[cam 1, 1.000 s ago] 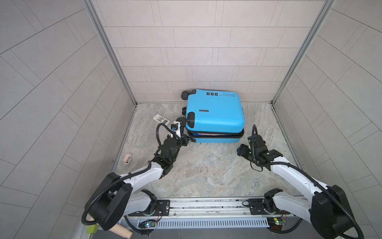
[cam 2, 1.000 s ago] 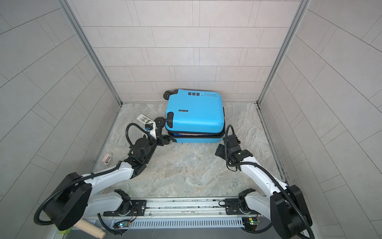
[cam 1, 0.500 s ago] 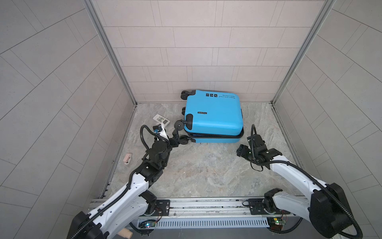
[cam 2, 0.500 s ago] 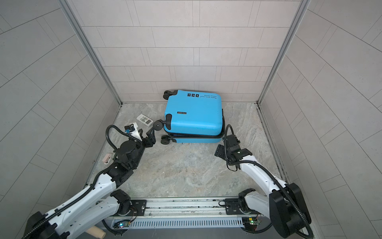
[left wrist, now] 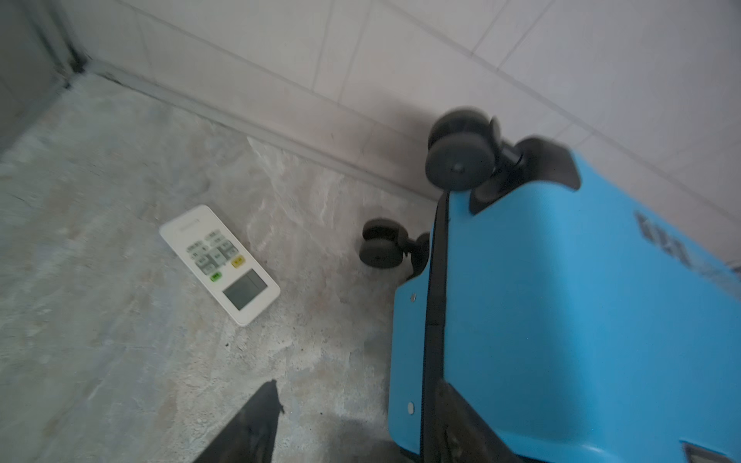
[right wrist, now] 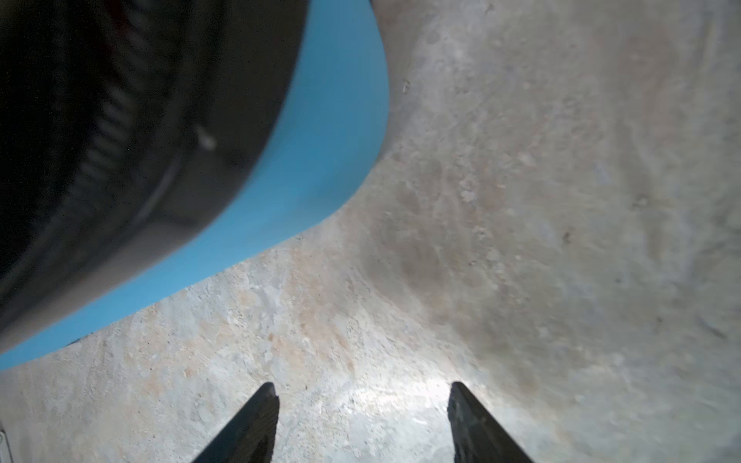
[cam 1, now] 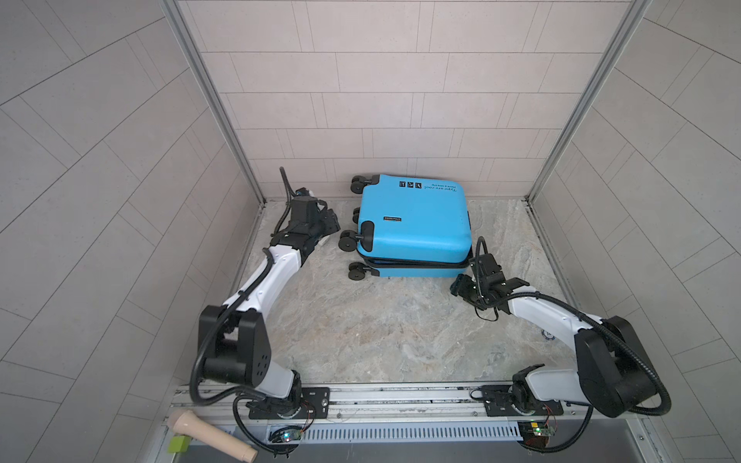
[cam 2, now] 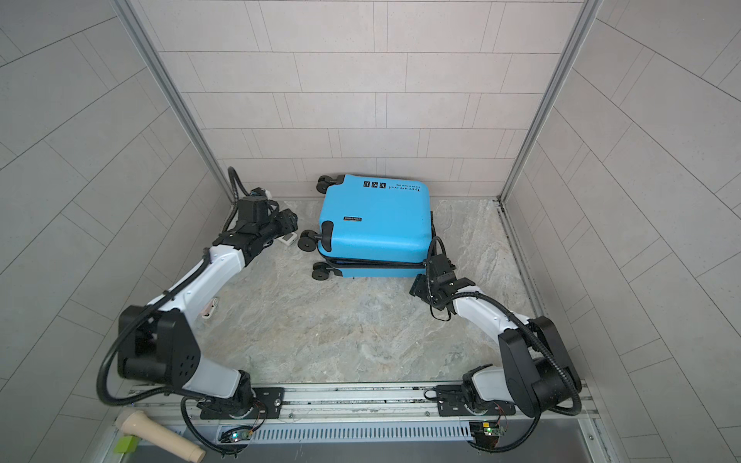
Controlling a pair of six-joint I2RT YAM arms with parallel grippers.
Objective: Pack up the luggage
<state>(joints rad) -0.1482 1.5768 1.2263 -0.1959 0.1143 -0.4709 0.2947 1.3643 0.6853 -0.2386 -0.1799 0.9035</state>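
**Mia:** What is on the far left?

**Ben:** A small pale thing [cam 2: 210, 309] lies on the floor [cam 2: 341, 332], just beside the left arm. It is too small to tell what it is.

**Mia:** And next to that?

**Ben:** At the upper left of the floor, the left gripper [cam 2: 288, 223] hangs over a white remote [left wrist: 219, 264]. Its fingers [left wrist: 256, 425] are spread apart and hold nothing. The remote lies flat with its buttons up. It is near the wheels [cam 1: 347, 243] of the suitcase [cam 1: 413, 224] but not touching them.

**Mia:** Where is the suitcase?

**Ben:** It is blue and lies flat in the upper middle of both top views, close to the back wall. Its wheels point to the left.

**Mia:** What is inside it?

**Ben:** I cannot tell. The lid is down on the bottom half. There is only a thin dark crack between them, so the inside is hidden.

**Mia:** And on the right?

**Ben:** The right gripper [right wrist: 363, 391] sits low, just beside the front right corner of the suitcase. Its two fingers are spread wide. Only bare floor shows between them.
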